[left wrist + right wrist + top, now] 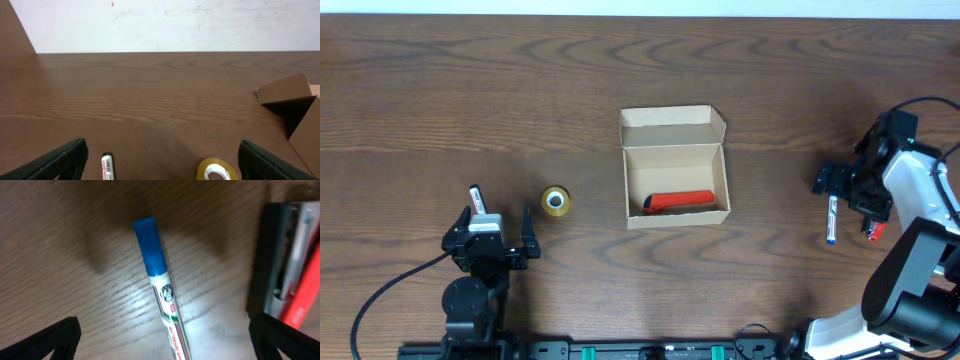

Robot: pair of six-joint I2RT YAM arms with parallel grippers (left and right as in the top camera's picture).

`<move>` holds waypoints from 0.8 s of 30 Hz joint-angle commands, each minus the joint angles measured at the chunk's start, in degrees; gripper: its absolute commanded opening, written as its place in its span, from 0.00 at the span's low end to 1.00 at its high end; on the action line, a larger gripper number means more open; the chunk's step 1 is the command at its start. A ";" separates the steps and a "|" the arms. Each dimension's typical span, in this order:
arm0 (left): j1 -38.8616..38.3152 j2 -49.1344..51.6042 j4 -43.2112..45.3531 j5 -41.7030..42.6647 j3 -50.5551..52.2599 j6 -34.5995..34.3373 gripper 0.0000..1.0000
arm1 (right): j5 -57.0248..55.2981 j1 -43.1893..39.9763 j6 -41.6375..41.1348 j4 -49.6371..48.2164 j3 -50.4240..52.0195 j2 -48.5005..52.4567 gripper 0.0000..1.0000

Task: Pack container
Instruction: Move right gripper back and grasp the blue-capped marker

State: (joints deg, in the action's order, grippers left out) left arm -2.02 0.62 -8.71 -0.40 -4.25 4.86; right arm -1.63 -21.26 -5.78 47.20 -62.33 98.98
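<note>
tan cardboard container (672, 128), lid open, holds one red marker (680, 202).

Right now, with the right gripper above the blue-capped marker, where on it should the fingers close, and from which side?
Grip the blue-capped marker on its white barrel, near mid-length, coming straight down from above. It lies flat on the table, and the right gripper has its open fingers on either side of the round barrel.

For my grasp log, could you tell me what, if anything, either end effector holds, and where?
Nothing: left end effector and right end effector are open; blue marker lies free.
</note>
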 commanded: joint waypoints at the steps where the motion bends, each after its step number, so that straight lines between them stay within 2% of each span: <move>1: 0.13 -0.31 -0.68 0.02 1.68 -0.17 0.95 | 0.17 -0.09 3.34 -2.75 2.80 0.04 0.99; 11: 0.13 -0.31 -0.68 0.02 1.68 -0.17 0.95 | 0.26 -0.09 3.26 -10.32 9.27 0.04 0.99; 14: 0.13 -0.31 -0.68 0.02 1.68 -0.17 0.95 | 0.61 -0.09 3.23 -11.74 10.40 0.04 0.94; 17: 0.13 -0.31 -0.68 0.02 1.68 -0.17 0.95 | 0.59 -0.09 3.21 -12.63 11.10 0.04 0.74; 21: 0.13 -0.31 -0.68 0.02 1.68 -0.17 0.95 | 0.59 -0.07 3.04 -13.44 11.45 0.04 0.28; 24: 0.13 -0.31 -0.68 0.02 1.68 -0.17 0.95 | 0.59 -0.07 3.06 -13.55 11.45 0.04 0.01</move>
State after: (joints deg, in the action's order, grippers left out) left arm -2.02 0.62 -8.71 -0.40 -4.25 4.89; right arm -0.43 -21.21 -2.52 33.54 -52.27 98.83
